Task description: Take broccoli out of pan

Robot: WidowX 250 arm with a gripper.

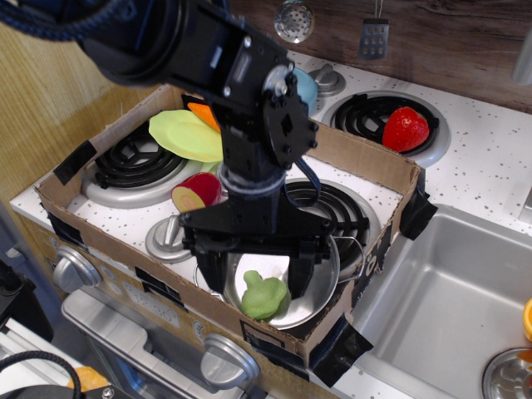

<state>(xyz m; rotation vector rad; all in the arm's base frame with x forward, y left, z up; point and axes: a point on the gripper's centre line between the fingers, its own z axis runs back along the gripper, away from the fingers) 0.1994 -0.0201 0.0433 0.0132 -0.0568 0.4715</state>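
Note:
The light-green knobbly broccoli [265, 297] lies in the front part of the shiny steel pan [326, 274], which sits on the front right burner inside the cardboard frame. My gripper [256, 277] is open and hangs low over the pan. Its two dark fingers stand either side of the broccoli, the left finger [211, 274] by the pan's left rim and the right finger [301, 274] inside the pan. I cannot tell whether they touch the broccoli. The arm hides much of the pan's back half.
A cardboard frame [366, 166] surrounds the stove's front burners. A lime-green plate [184, 135] and an orange piece [204, 115] lie at the back left. A halved red fruit [196, 192] sits left of the arm. A strawberry [406, 129] lies on the far right burner. A steel sink [453, 299] is at the right.

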